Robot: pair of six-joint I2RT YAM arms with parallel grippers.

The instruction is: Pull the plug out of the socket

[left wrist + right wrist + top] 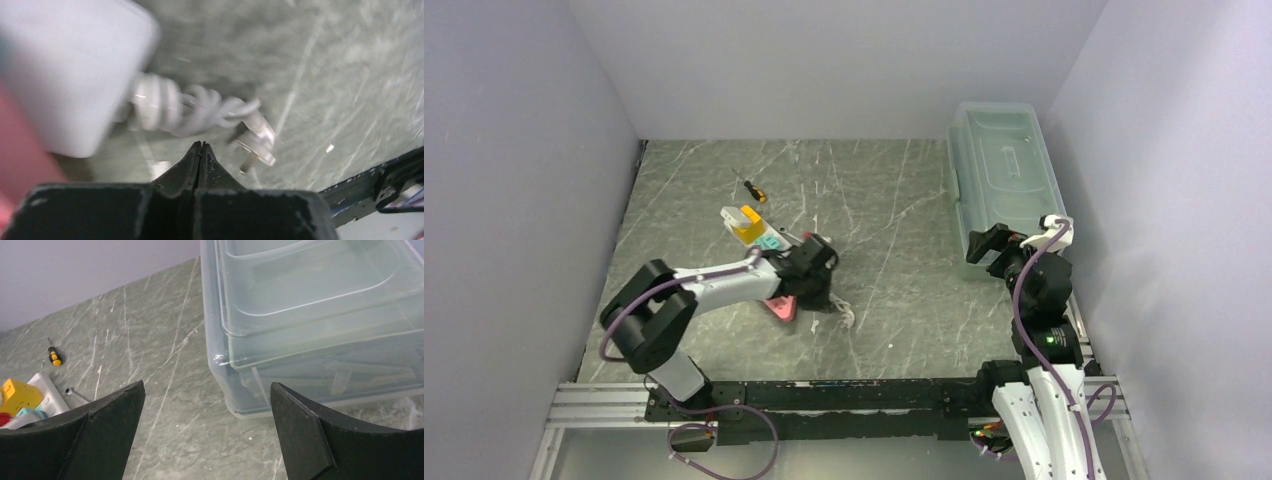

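Note:
The socket (759, 240) is a long white strip lying at an angle left of centre, with yellow, teal and pink faces. Its white end (70, 65) fills the upper left of the left wrist view, and a coiled white cord (180, 107) runs out of it. The plug (257, 145) at the cord's end lies loose on the table with its prongs bare, in no outlet. My left gripper (201, 145) is shut with nothing between its fingers, just short of the cord and left of the plug. It hangs by the strip's near end (822, 298). My right gripper (207, 384) is open and empty, far right (984, 245).
A clear lidded plastic bin (1004, 170) stands along the right wall, directly ahead of the right gripper (310, 315). A small screwdriver with a yellow and black handle (754, 190) lies beyond the strip. A yellow block (20, 392) stands raised at the strip's far end. Walls close three sides.

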